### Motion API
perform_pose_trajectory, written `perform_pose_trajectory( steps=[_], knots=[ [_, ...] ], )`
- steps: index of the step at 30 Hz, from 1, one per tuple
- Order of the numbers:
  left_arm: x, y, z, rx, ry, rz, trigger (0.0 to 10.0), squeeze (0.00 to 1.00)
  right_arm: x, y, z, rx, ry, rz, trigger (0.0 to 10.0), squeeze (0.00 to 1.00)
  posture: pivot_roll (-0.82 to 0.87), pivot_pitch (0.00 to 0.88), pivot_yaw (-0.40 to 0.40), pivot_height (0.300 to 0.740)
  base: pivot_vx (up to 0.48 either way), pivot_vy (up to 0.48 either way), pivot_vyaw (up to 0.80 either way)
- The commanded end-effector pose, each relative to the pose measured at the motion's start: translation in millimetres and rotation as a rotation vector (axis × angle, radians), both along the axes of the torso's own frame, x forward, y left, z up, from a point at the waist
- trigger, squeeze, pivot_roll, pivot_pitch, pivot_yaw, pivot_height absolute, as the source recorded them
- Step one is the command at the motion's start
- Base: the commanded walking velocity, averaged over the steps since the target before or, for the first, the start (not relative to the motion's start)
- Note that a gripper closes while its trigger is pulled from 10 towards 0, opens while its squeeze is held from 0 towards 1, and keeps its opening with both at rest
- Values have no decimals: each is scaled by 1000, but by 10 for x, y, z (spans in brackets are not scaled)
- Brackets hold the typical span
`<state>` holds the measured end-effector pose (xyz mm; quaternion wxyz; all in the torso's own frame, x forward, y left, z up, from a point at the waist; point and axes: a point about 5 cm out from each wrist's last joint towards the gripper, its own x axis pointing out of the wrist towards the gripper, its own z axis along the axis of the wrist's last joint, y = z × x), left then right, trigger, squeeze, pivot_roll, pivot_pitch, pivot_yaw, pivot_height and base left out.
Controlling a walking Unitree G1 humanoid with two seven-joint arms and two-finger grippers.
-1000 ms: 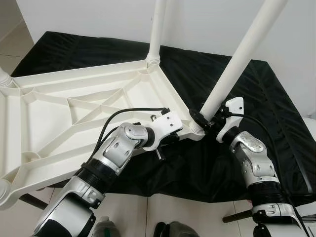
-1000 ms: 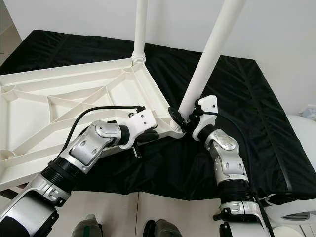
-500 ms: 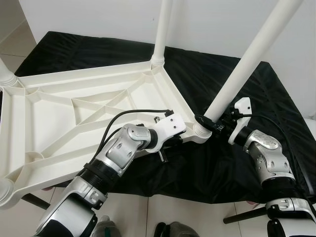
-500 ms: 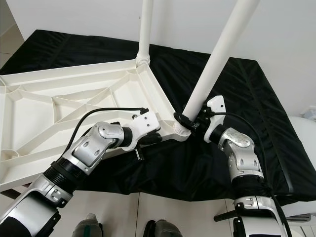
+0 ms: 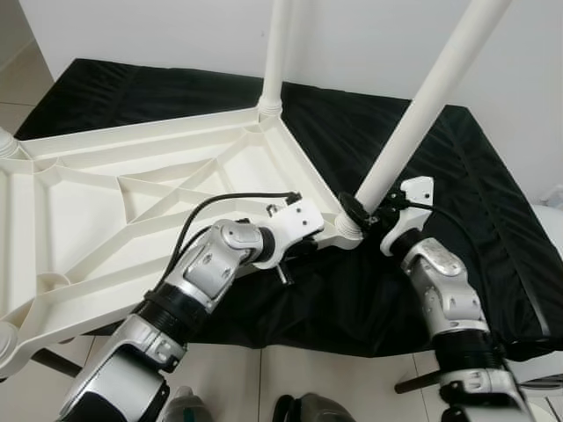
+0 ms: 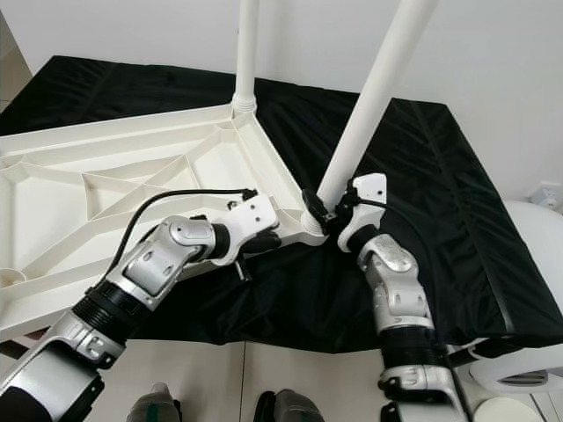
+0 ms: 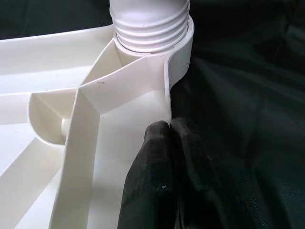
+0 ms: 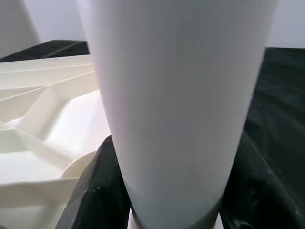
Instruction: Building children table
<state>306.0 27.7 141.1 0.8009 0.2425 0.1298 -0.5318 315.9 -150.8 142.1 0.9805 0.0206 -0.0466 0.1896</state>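
A white plastic tabletop (image 5: 132,211) lies upside down on black cloth, ribs upward. A white leg (image 5: 420,114) rises tilted from the near right corner socket (image 5: 349,227); its threaded base (image 7: 148,24) sits in the socket. My right gripper (image 5: 363,211) is shut on this leg just above the socket, black fingers (image 8: 100,191) on both sides of the tube (image 8: 176,105). My left gripper (image 7: 164,143) is shut on the tabletop's near rim (image 7: 167,90) just left of that corner. Another leg (image 5: 275,53) stands upright at the far corner.
The black cloth (image 5: 475,202) covers a low platform reaching to a white wall behind. More leg sockets show at the left corners (image 5: 7,145). A white round object (image 6: 528,352) sits at the lower right. Tiled floor (image 5: 308,378) lies in front.
The right arm swung back left and more upright; the tilted leg stands a little steeper than half a second ago. The camera shifted slightly. The left gripper keeps its hold on the rim.
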Motion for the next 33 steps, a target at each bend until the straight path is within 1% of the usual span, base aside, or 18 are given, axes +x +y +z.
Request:
perform_pose_trajectory(
  steps=[1,2,4,5,6,7,12,15,16,17,18,21,23,25,26,27,32,33],
  knots=[
    [-67,-114,24,-20,-1,-51,10000,0,-8,180,-18,32,17,11,10000,0,37,40,-93,740,0,0,0],
    [-69,-115,23,-21,1,-51,10000,0,1,260,-1,72,21,-68,10000,0,37,40,-93,740,0,0,0],
    [-69,-115,23,-21,1,-51,10000,0,1,260,-1,72,21,-68,10000,0,37,40,-93,740,0,0,0],
    [-71,-116,21,-21,1,-51,10000,0,6,313,11,79,26,-129,10000,0,37,40,-92,740,0,0,0],
    [-71,-116,21,-21,1,-51,10000,0,6,313,11,79,26,-129,10000,0,37,40,-92,740,0,0,0],
    [-74,-119,22,-22,3,-52,10000,0,9,431,32,93,28,-251,10000,0,37,41,-93,740,0,0,0],
    [-76,-125,23,-24,2,-52,10000,0,-25,566,26,66,42,-259,10000,0,39,40,-98,740,0,0,0],
    [-76,-125,23,-24,2,-51,10000,0,-25,563,12,68,51,-251,10000,0,41,39,-98,740,0,0,0],
    [-74,-123,23,-25,2,-48,10000,0,-18,520,-2,69,59,-263,10000,408,41,39,-98,740,0,0,0],
    [-74,-123,23,-25,2,-48,10000,0,-18,520,-2,69,59,-263,10000,408,41,39,-98,740,0,0,0],
    [-74,-121,24,-25,2,-47,10000,0,-15,476,-19,81,71,-265,10000,1000,42,38,-101,740,0,0,0],
    [-74,-118,23,-25,1,-44,10000,0,-13,422,-32,79,74,-270,10000,1000,41,38,-101,740,0,0,0],
    [-76,-117,24,-26,2,-43,10000,0,-9,294,-48,57,59,-290,10000,1000,41,37,-102,740,0,0,0],
    [-76,-117,24,-26,2,-43,10000,0,-9,294,-48,57,59,-290,10000,1000,41,37,-102,740,0,0,0],
    [-77,-118,23,-26,2,-42,10000,0,-4,220,-67,51,66,-294,10000,718,40,37,-101,740,0,0,0],
    [-79,-118,22,-26,3,-43,10000,0,0,148,-70,43,58,-288,10000,0,41,35,-101,740,0,0,0],
    [-79,-113,16,-25,2,-42,10000,0,-2,47,-70,33,50,-177,10000,0,42,29,-100,740,0,0,0],
    [-76,-112,17,-25,2,-41,10000,0,-5,9,-73,30,52,-120,10000,0,40,27,-99,740,0,0,0]
  ],
)
